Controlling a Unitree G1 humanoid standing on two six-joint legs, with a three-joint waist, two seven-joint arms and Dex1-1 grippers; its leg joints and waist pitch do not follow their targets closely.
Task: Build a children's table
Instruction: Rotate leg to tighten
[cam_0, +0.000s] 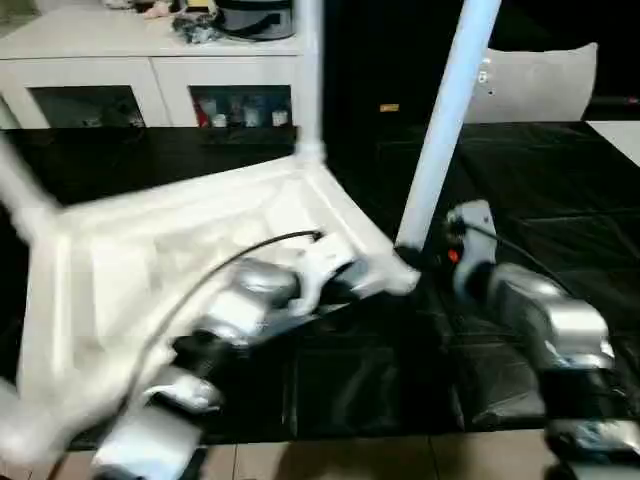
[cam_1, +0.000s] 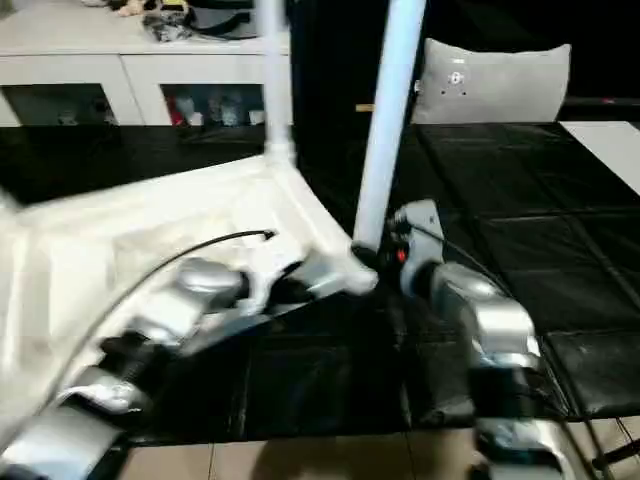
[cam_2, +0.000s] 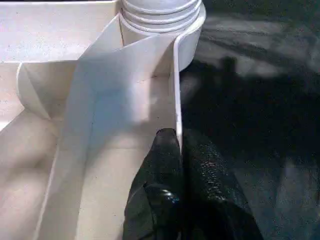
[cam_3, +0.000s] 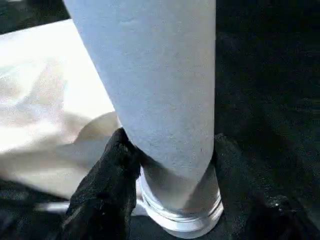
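Table top: you see the children's table (cam_0: 170, 250) lying upside down on the black worktable (cam_0: 560, 180); ribbed underside up, so the corner sockets face you.
Near leg: one white leg (cam_0: 445, 120) stands tilted in the near corner socket (cam_2: 165, 20); its threaded base sits in the socket, judged not yet fully seated.
Far leg: a second leg (cam_0: 308, 70) rises from the corner behind; other corners are too blurred to read.
Left gripper: the left gripper (cam_2: 177, 150) has its fingers pressed together on the table's thin side wall (cam_2: 175, 90), just beside the near socket; this pinch likely steadies the top against the leg work.
Right gripper: the right gripper (cam_3: 165, 150) sits around the base of the near leg, one finger on each side, closed on it; the low grip suits turning or pushing the leg home.
Background: a white cabinet (cam_0: 150, 70) stands beyond the worktable.
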